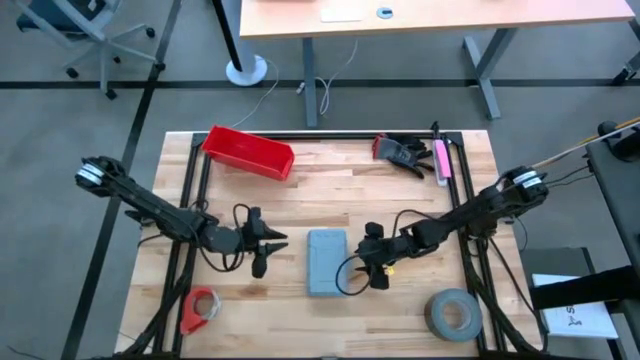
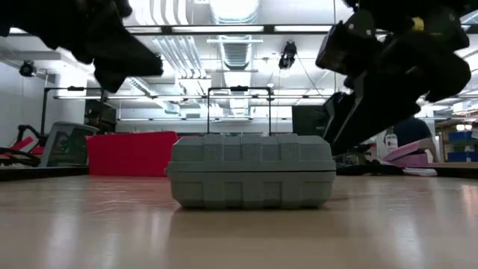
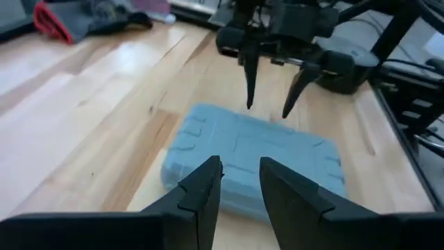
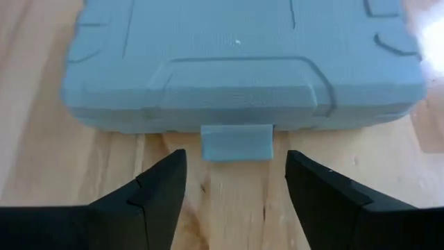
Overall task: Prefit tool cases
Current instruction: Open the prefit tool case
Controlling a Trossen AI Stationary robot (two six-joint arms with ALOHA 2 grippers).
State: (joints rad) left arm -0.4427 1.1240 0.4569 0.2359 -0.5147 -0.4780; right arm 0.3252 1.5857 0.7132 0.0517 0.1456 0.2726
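Observation:
The grey-blue tool case (image 1: 326, 262) lies shut and flat on its broad underside in the middle of the wooden table; the low view shows its ribbed side (image 2: 250, 170). My left gripper (image 1: 276, 244) hovers just off the case's left side, fingers open a little (image 3: 241, 179) and pointing at the case (image 3: 257, 156). My right gripper (image 1: 366, 258) stands off the case's right side, part open, its fingers either side of the small latch tab (image 4: 236, 142) without touching it.
A red bin (image 1: 248, 152) sits at the far left, with dark gloves (image 1: 402, 152) and a pink tool (image 1: 441, 160) at the far right. A grey tape roll (image 1: 452, 314) lies near right, a red object (image 1: 200, 308) near left. Bare wood surrounds the case.

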